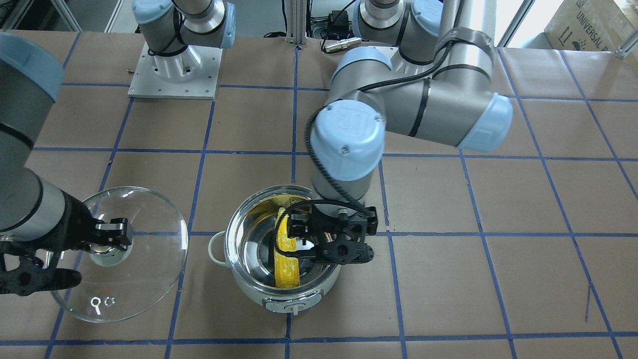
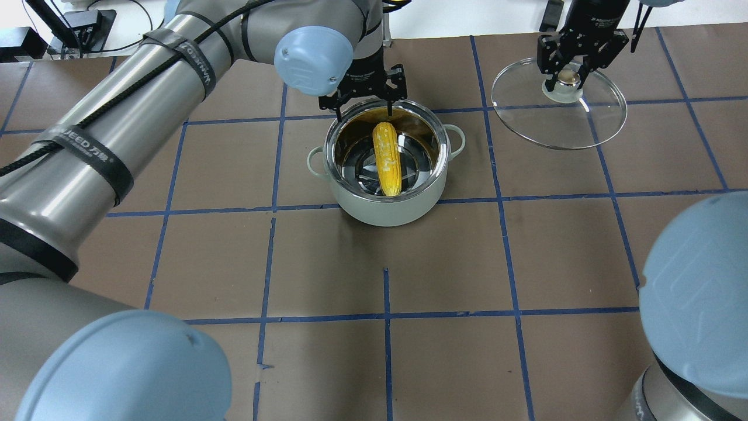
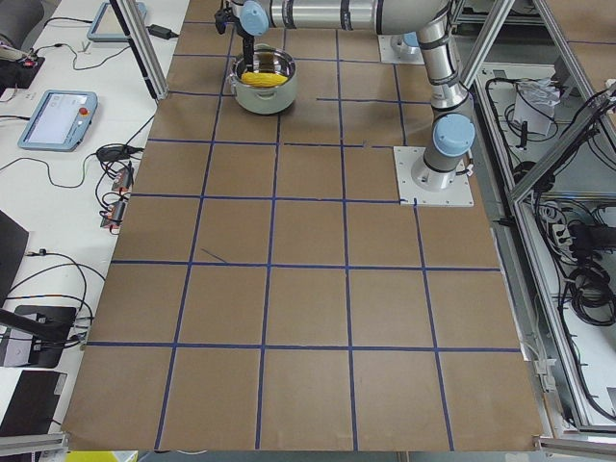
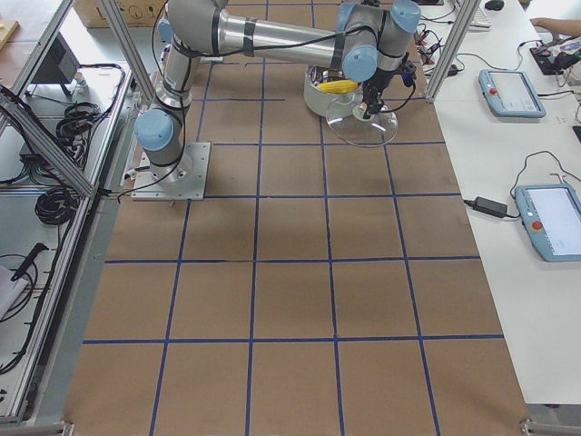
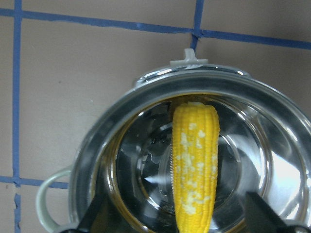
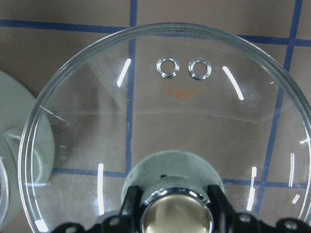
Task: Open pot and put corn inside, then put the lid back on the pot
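The pale mint-white pot (image 2: 385,211) stands open at the table's middle, control knob toward the operators' side (image 1: 293,308). The yellow corn (image 2: 387,159) lies inside it, leaning on the steel wall, and also shows in the front view (image 1: 286,262) and the left wrist view (image 5: 195,170). My left gripper (image 2: 363,107) hangs over the pot, open and empty, its fingers (image 5: 92,219) wide apart beside the corn. The clear glass lid (image 2: 561,123) is off the pot, to its right. My right gripper (image 2: 565,76) is shut on the lid's knob (image 6: 176,213).
The table is brown paper with a blue tape grid. The left arm's elbow (image 1: 423,109) hangs over the table behind the pot. The right arm's base plate (image 1: 174,70) is at the back. Teach pendants (image 4: 510,93) lie on the white side table.
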Controlling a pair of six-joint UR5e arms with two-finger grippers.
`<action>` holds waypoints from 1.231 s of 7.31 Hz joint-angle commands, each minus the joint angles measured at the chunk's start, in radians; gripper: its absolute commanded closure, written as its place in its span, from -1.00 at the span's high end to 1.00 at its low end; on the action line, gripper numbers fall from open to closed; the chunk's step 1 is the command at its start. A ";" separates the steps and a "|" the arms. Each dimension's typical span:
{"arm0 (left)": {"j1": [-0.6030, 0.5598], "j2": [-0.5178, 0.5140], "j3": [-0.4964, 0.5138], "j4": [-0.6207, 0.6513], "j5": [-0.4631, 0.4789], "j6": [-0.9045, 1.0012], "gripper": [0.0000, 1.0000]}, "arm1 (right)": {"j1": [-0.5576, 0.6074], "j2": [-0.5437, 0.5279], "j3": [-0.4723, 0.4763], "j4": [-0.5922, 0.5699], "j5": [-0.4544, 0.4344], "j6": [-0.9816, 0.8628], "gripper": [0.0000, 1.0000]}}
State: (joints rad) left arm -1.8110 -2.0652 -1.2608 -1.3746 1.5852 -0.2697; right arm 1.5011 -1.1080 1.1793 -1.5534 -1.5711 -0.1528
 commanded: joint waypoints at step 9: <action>0.240 0.442 -0.404 -0.080 0.059 0.213 1.00 | 0.421 0.005 0.135 -0.294 -0.014 0.380 -0.83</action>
State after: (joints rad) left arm -1.5641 -1.6346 -1.6767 -1.4509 1.6495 -0.0552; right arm 1.9249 -1.0957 1.2741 -1.7742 -1.5835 0.2438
